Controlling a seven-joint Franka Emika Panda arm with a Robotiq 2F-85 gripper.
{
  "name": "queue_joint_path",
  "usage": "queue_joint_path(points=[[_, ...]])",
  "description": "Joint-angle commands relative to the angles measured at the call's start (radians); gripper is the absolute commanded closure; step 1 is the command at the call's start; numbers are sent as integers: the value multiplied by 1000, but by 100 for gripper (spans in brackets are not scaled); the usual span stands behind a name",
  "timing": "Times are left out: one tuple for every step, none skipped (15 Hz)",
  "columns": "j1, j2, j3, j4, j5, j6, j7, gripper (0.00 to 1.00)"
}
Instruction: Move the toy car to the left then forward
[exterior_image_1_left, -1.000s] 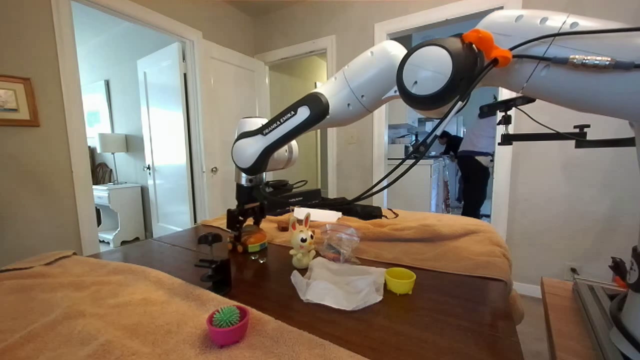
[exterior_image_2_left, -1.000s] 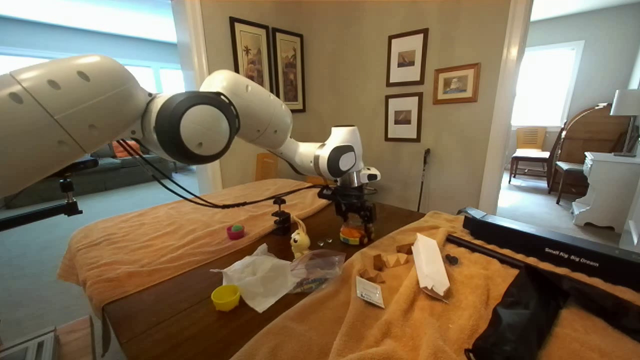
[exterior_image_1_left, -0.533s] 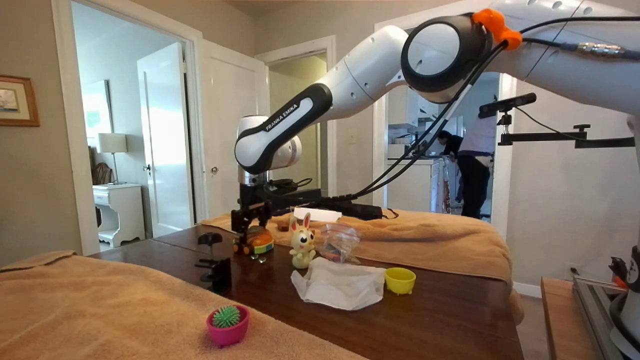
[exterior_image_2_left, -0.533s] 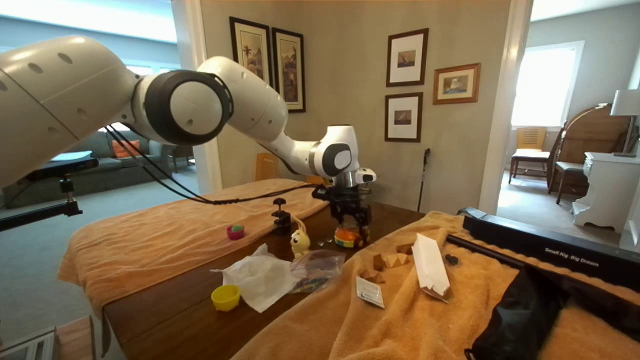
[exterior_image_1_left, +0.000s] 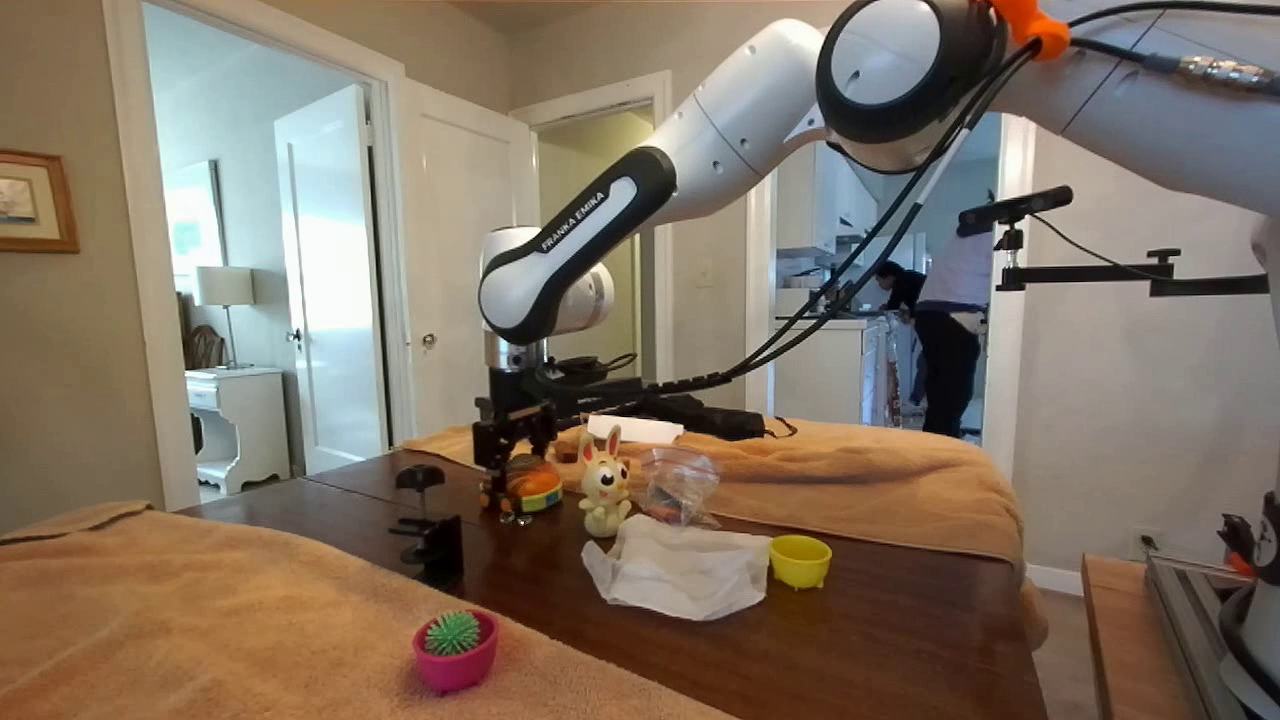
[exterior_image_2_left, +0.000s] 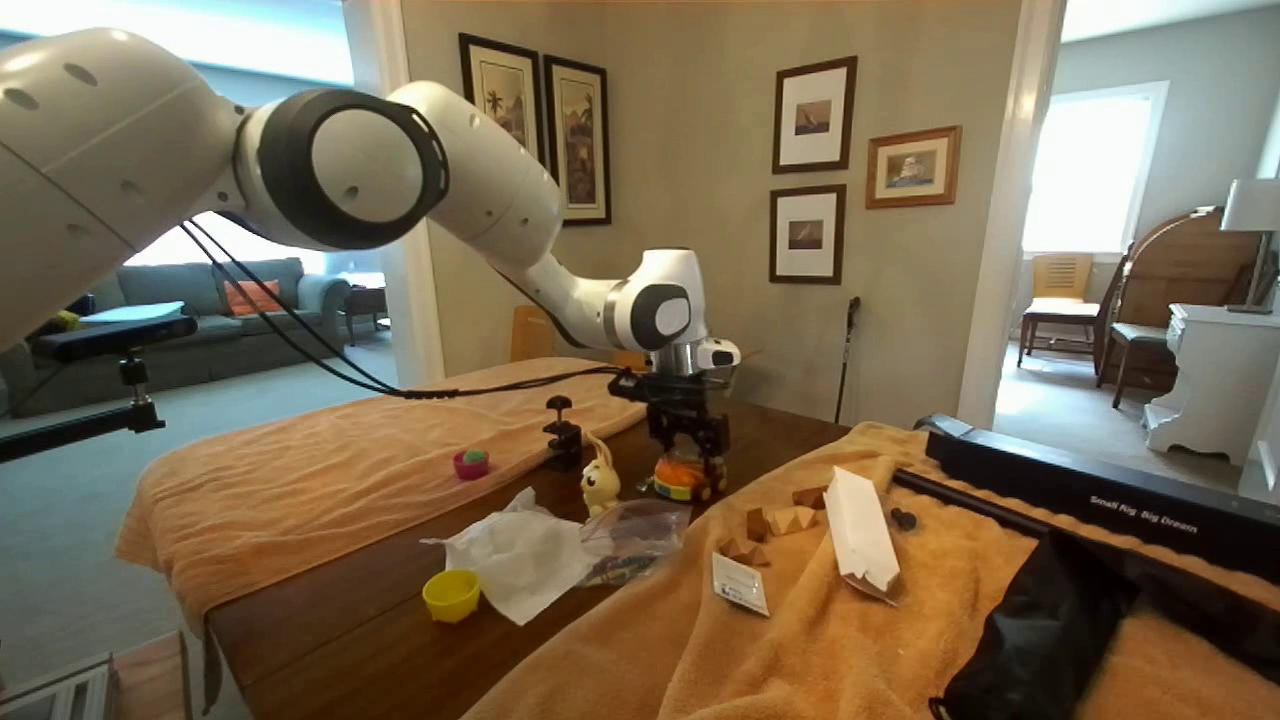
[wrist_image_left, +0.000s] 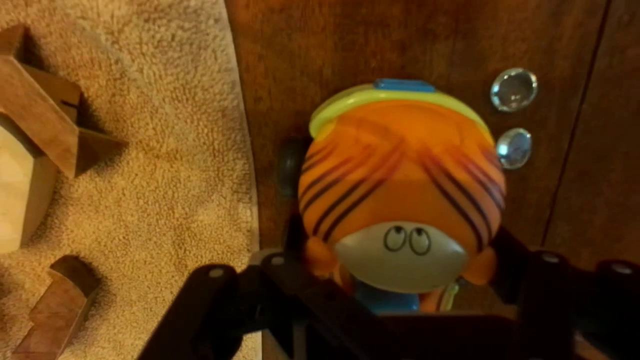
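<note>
The toy car (exterior_image_1_left: 535, 487) is an orange rounded toy with dark stripes, a white face with eyes, a yellow-green and blue rim and wheels. It sits low at the dark wooden table, upright, and also shows in an exterior view (exterior_image_2_left: 680, 476) and in the wrist view (wrist_image_left: 400, 185). My gripper (exterior_image_1_left: 518, 478) points straight down over it, also seen in an exterior view (exterior_image_2_left: 690, 462). In the wrist view its two dark fingers (wrist_image_left: 402, 250) press against both sides of the toy near its ears. The fingertips are partly hidden behind the toy.
Two clear glass gems (wrist_image_left: 514, 148) lie close beside the toy. A cream rabbit figure (exterior_image_1_left: 605, 490), a plastic bag (exterior_image_2_left: 640, 535), white paper (exterior_image_2_left: 520, 555) and a yellow bowl (exterior_image_2_left: 451, 596) stand further along the table. A black clamp (exterior_image_1_left: 430, 540) and towels (exterior_image_1_left: 200, 620) line the edges.
The gripper and the toy car have moved together along the table, toward the rabbit figure and the robot's base. The toy is now right by the glass gems. The grip looks unchanged.
</note>
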Motion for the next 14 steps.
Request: queue_joint_path(points=[[15,-77,-2,-130,-14,26,32,44],[16,-89,-1,-148,-14,27,34,44],[16,-97,1,-160,-13,25,31,44],[16,-106,2,-175,-14,26,27,44],[15,-115,4,-189,-14,26,25,44],[16,-123,4,-202,-15,27,24,44],[17,-129,3,-213,-18,29,23,44],[17,-134,2,-222,-19,31,24,44],[22,-140,-5,-237,-30,55,27,44],[26,-142,-9,-251,-43,89,23,44],[27,-146,-10,-263,-47,105,22,44],[28,-148,-11,-273,-49,122,22,44],[30,-154,-14,-286,-51,141,24,44],[32,-158,-16,-296,-53,153,24,44]])
